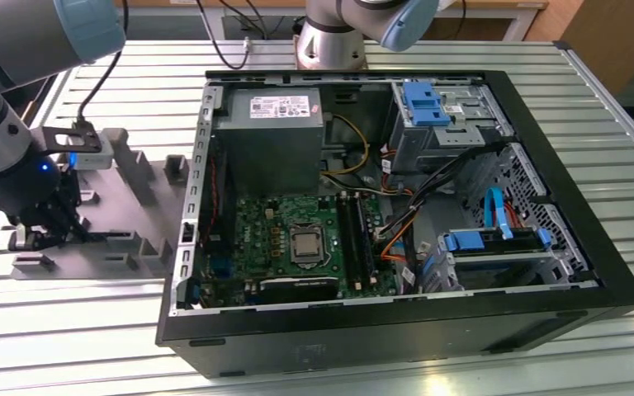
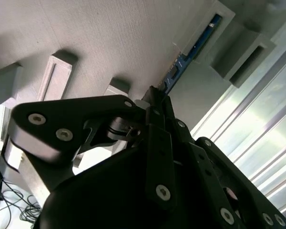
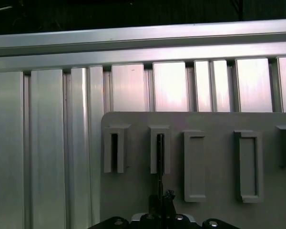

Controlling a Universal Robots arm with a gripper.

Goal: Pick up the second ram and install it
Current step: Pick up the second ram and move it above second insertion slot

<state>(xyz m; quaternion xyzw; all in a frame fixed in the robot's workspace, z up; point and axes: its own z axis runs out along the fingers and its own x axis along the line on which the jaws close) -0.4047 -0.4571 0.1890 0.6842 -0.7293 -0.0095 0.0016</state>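
Jaws: we find the gripper (image 2: 156,95) clenched on the second ram (image 2: 182,60).
Seat: ram edge-up in grey holder block (image 3: 153,152).
Print: illegible.

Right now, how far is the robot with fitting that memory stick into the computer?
Early on. The hand is down at the second ram, which stands in its grey holder, not yet lifted; it is gripped. Carrying it to the open computer and seating it remain undone.
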